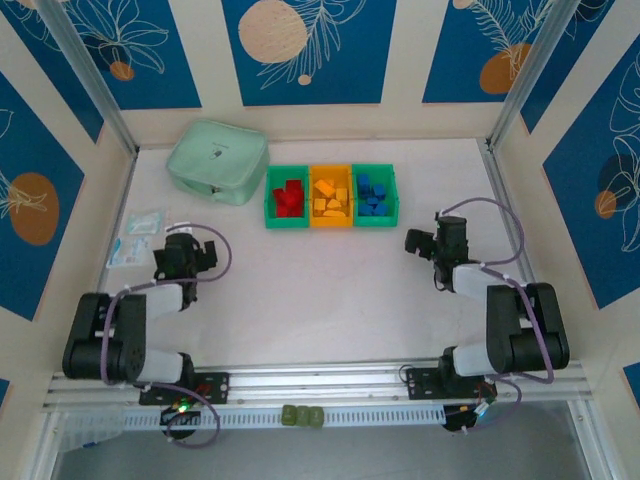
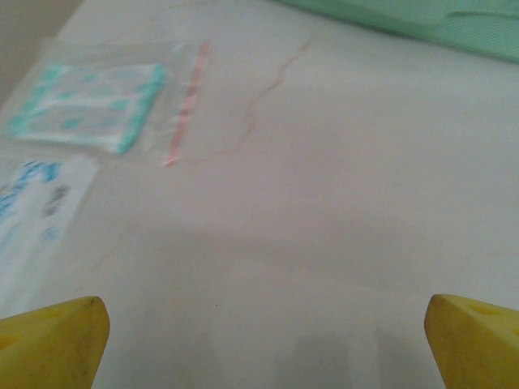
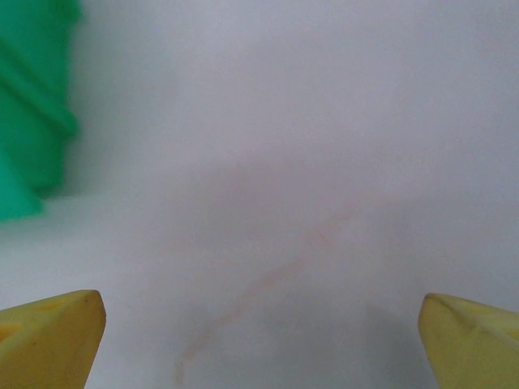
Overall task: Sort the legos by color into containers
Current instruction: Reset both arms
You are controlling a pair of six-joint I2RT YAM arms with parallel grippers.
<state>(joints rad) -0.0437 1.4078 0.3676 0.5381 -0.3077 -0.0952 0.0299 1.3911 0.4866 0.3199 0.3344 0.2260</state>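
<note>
Bins (image 1: 331,224) hold sorted legos (image 1: 290,199), single bricks too small to count.

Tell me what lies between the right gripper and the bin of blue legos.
Nothing: in the top external view, the table between the right gripper and that bin is bare.
</note>
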